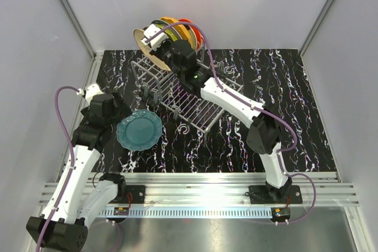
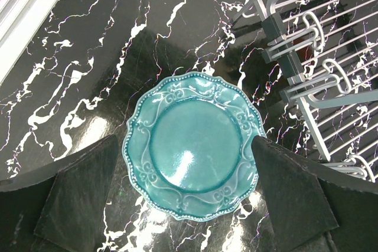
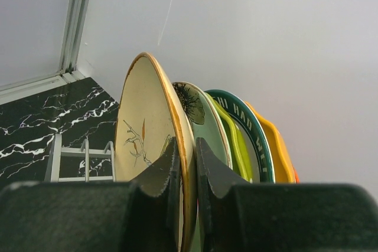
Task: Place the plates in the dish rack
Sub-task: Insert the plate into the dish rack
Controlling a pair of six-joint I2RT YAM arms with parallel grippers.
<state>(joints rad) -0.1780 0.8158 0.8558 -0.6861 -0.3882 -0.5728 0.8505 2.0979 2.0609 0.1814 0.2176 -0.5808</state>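
Observation:
A teal plate (image 1: pixel 139 129) lies flat on the black marbled table, left of the wire dish rack (image 1: pixel 189 101). My left gripper (image 1: pixel 116 112) hovers over it, open; in the left wrist view its fingers (image 2: pixel 82 196) flank the teal plate (image 2: pixel 192 146). My right gripper (image 1: pixel 158 35) is shut on the rim of a cream floral plate (image 1: pixel 143 44) at the near end of a row of upright plates (image 1: pixel 177 29) in the rack's raised section. In the right wrist view the gripper (image 3: pixel 186 143) pinches the cream plate (image 3: pixel 144 122); behind it stand pale green (image 3: pixel 204 119), lime, teal-rimmed and orange plates.
The rack's flat grid tray (image 2: pixel 331 87) lies right of the teal plate. Grey walls close in the back and sides (image 1: pixel 59 33). The right arm (image 1: pixel 236 101) reaches across over the rack. A metal rail (image 1: pixel 201 181) runs along the near table edge.

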